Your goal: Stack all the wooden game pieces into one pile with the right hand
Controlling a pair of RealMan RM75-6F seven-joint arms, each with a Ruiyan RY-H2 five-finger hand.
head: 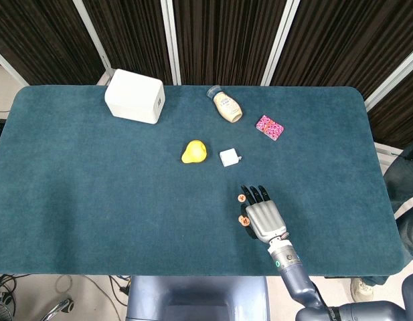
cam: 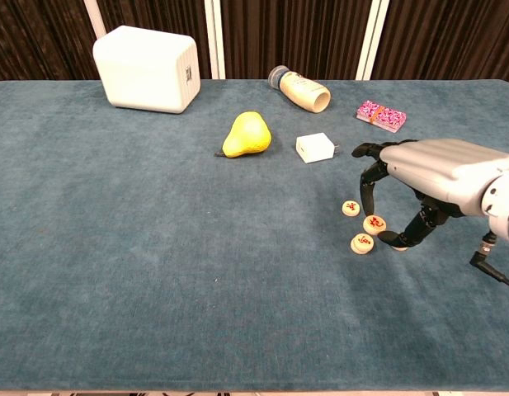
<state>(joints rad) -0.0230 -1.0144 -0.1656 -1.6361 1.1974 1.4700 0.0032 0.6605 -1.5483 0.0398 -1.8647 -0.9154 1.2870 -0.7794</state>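
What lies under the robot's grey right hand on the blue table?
Beneath the grey right hand, the fingers pinch one round wooden game piece just above the blue table. Two more pieces lie beside it. A further piece sits behind the fingers and can just be seen.

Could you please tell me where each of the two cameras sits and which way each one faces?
Head view: high above the near table edge, looking steeply down on the whole table; the right hand and forearm show.
Chest view: low at the near edge, looking across the table toward the curtains; the right hand enters from the right, holding a game piece.
Both share: the right hand, pear, white box, bottle.
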